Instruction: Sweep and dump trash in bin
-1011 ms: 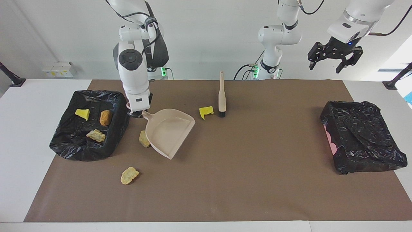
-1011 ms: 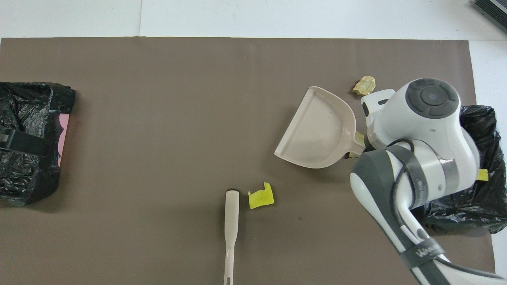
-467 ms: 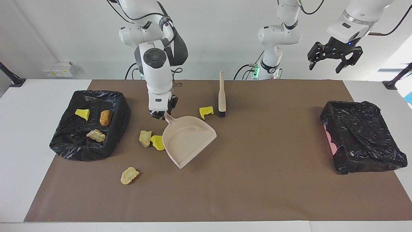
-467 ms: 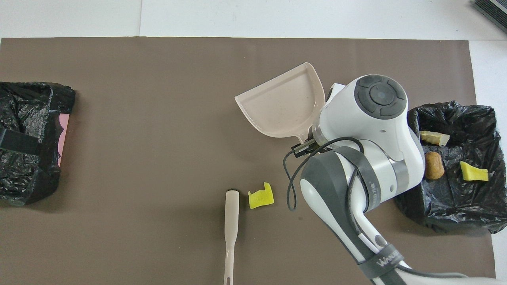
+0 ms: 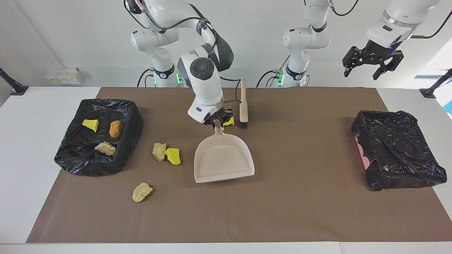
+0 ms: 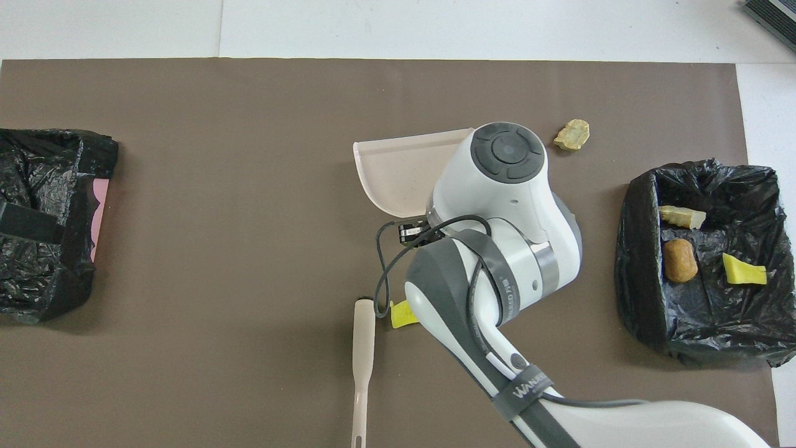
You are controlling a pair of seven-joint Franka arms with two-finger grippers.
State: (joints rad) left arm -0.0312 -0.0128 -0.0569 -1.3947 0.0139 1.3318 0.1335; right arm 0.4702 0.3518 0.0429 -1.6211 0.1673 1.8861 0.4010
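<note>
Four bits of trash lie loose on the brown mat in the facing view, and three more sit in the black-lined bin [image 5: 97, 146] at the right arm's end of the bench [image 5: 46, 106]. The right pincer [image 5: 218, 123] is pressed together on the handle of the dustpan [image 5: 223, 158], whose long axis runs straight away from the robots, open lip pointing away from them. A tan lump [image 5: 159, 151] and a yellow sponge chunk [image 5: 173, 156] touch each other between pan and bin, off the pan's side, not in front of its lip. Another tan lump [image 5: 142, 192] lies farther from the robots. A yellow piece [image 5: 229, 121] peeks out just beside the pincer, next to the hand brush [image 5: 243, 106], which lies untouched with its bristles pointing away from the robots. The left pincer [image 5: 371, 64] hangs spread and empty, high up toward the left arm's end, where a second lined bin [image 5: 397, 153] sits, and waits. My guess is the pan has to turn its lip toward the pair, and the right arm is the nearer one.

From overhead, the right arm covers the pan's handle; most of the scoop [image 6: 398, 171] shows. The far tan lump [image 6: 572, 134] lies off to the pan's bin side. The yellow piece [image 6: 401, 314] sits beside the brush [image 6: 362, 361].
</note>
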